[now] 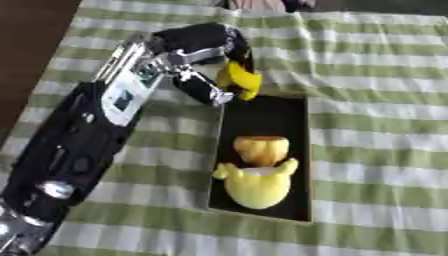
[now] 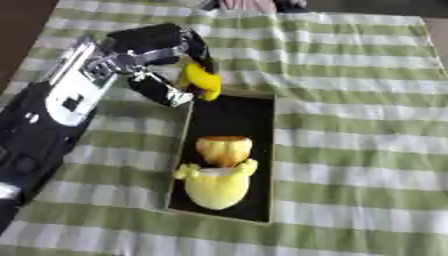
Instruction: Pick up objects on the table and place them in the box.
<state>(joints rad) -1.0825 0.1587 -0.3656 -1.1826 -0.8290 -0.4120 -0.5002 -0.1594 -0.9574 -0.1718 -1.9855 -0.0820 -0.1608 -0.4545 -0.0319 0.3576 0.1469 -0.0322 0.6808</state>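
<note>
Above the far rim of the dark rectangular box, left hand; fingers curled round a small yellow curved object, thumb beneath

The worktop is covered in soft, matt woven cloth, green-and-white striped. At its centre the box has pale card-like walls and a dull black lining. At ten o'clock, the left hand shows glossy black plastic with bright silver metal. The yellow object it pinches looks smooth, slightly shiny.
</note>
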